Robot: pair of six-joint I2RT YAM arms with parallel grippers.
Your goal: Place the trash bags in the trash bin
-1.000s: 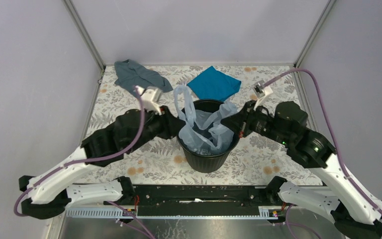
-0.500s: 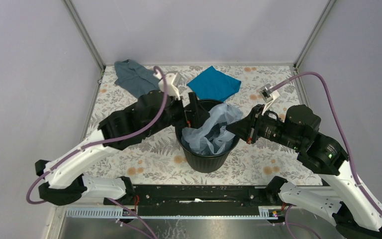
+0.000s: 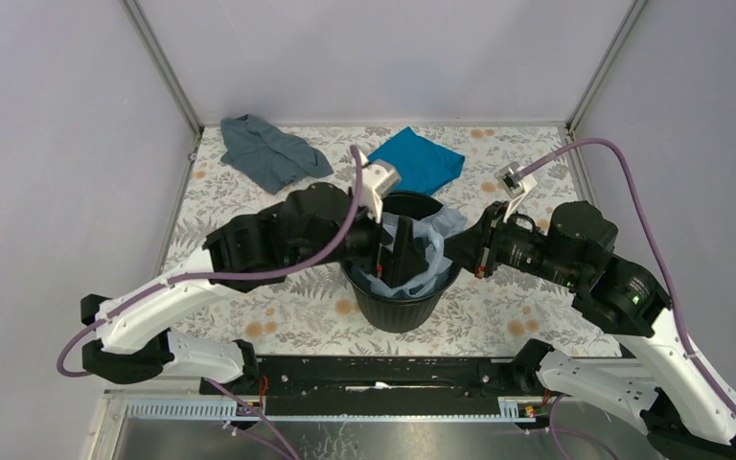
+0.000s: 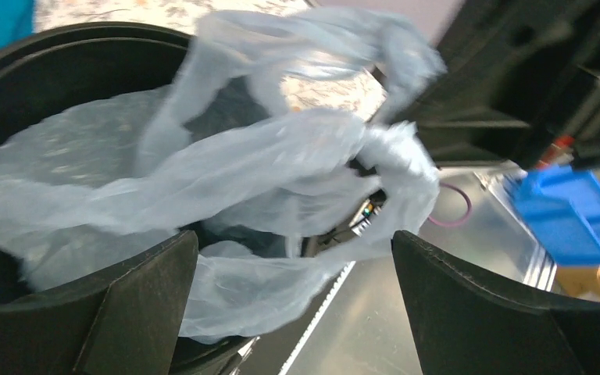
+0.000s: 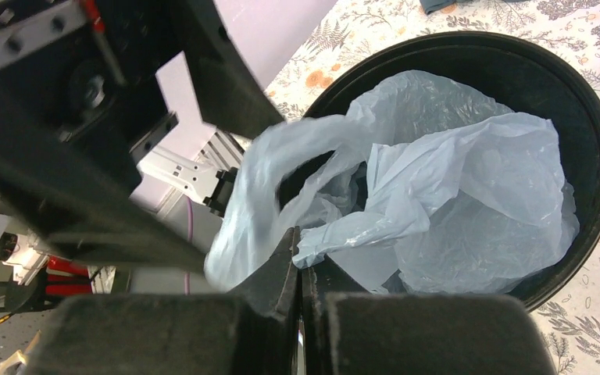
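— Where's your round black ribbed plastic bin [image 3: 398, 309]?
— Centre frame. Thin pale blue film bag [image 5: 469, 195] mostly inside, a fold over the upper-right rim.
— Grippers?
— Left gripper [image 4: 291, 238]: fingers wide apart at bin mouth. Right gripper [image 5: 298, 269]: pinched on the film.

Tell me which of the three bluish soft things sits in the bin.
The translucent pale blue trash bag: it is bunched inside the black bin, part spilling over the rim. The teal cloth and grey-blue cloth lie on the table behind it.
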